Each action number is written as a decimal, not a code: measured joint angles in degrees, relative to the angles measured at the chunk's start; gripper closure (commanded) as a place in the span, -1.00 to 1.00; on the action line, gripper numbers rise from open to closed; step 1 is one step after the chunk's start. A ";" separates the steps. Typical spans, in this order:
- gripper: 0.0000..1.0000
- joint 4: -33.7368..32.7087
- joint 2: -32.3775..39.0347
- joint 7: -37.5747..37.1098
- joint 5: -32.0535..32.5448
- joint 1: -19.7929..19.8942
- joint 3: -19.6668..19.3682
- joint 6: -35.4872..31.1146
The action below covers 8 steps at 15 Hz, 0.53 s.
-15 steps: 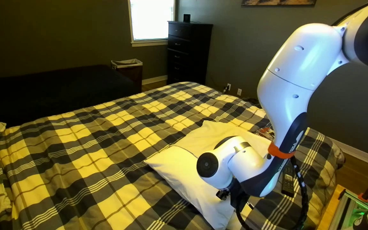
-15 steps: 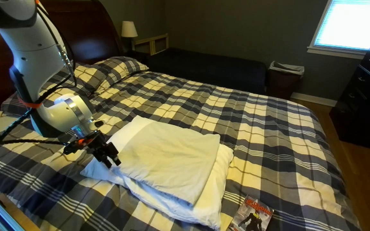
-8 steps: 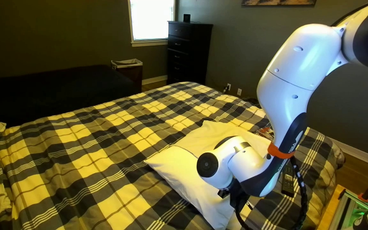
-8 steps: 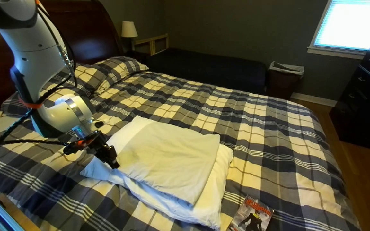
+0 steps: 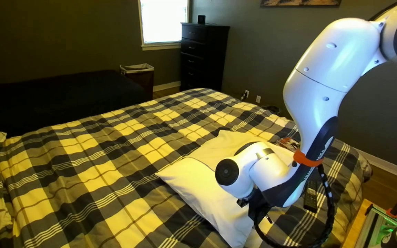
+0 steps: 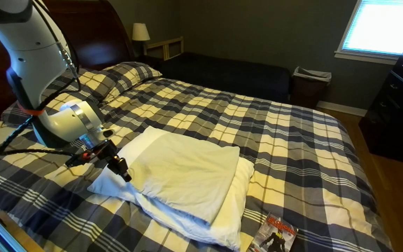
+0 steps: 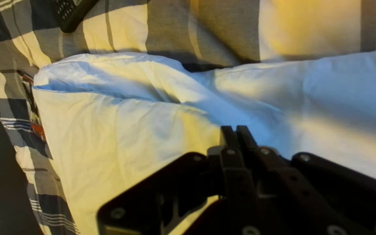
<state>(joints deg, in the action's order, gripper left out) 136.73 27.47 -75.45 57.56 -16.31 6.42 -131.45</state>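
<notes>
A pale cream cloth (image 6: 184,171) lies flat over a white pillow (image 6: 238,224) on the plaid bedspread. At the cloth's near corner, in an exterior view, stands my gripper (image 6: 127,177), tilted downward with its fingers together. In the wrist view the gripper (image 7: 235,129) shows only a thin slit between its fingertips. The cloth's edge (image 7: 191,119) climbs to those tips and puckers there, so the jaws look shut on it, though the pinched fold itself is hidden. Behind the tips the pillow's blue-shaded surface (image 7: 250,120) shows. The wrist hides the fingertips in the remaining exterior view.
A dark remote (image 5: 310,198) and a case with red lettering (image 6: 276,234) lie on the bed beside the pillow. Plaid pillows (image 6: 131,71) rest against the headboard (image 6: 86,35). A black cable (image 5: 329,203) loops from the arm near the bedspread.
My gripper's fingers came together at the cloth's edge. Since then the arm has risen slightly, and the cloth near the fingertips has lifted a little.
</notes>
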 measured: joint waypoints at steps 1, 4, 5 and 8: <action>0.97 0.82 -1.20 -0.74 0.07 0.02 -0.35 0.04; 0.97 3.79 -5.78 -3.32 2.04 0.39 -1.59 0.10; 0.97 4.78 -7.47 -4.18 2.93 0.77 -1.94 0.10; 0.97 7.07 -12.01 -6.04 4.80 2.69 -2.75 0.10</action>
<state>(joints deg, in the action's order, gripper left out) 143.80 15.46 -81.49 62.35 -13.63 3.67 -131.35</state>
